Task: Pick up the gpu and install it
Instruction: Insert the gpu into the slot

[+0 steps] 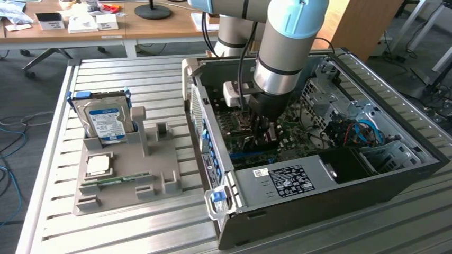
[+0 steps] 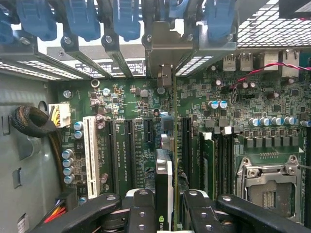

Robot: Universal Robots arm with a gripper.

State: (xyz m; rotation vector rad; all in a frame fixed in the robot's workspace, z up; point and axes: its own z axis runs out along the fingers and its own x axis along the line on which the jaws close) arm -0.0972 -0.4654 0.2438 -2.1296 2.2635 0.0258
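My gripper point(image 2: 165, 216) reaches down into the open computer case point(image 1: 395, 180), and its dark fingers point(image 2: 141, 213) are shut on the gpu point(image 2: 164, 179). The wrist view has the gpu edge-on, a thin upright card with a green logo near my fingers. It runs over the green motherboard point(image 2: 131, 97) between the black expansion slots point(image 2: 127, 145). Its silvery bracket point(image 2: 167, 53) stands at the case's rear slot openings. In the exterior view my gripper point(image 1: 263, 135) is low over the motherboard point(image 1: 297, 140). I cannot tell whether the card sits fully in a slot.
On the slatted table, at the exterior view's left, a grey holder point(image 1: 152, 159) carries a hard drive point(image 1: 106, 119), a processor point(image 1: 99, 164) and a memory stick point(image 1: 116, 180). Blue clips point(image 2: 82, 19), a white slot point(image 2: 90, 150), the processor socket point(image 2: 267, 179) and the power supply point(image 1: 286, 180) surround the card.
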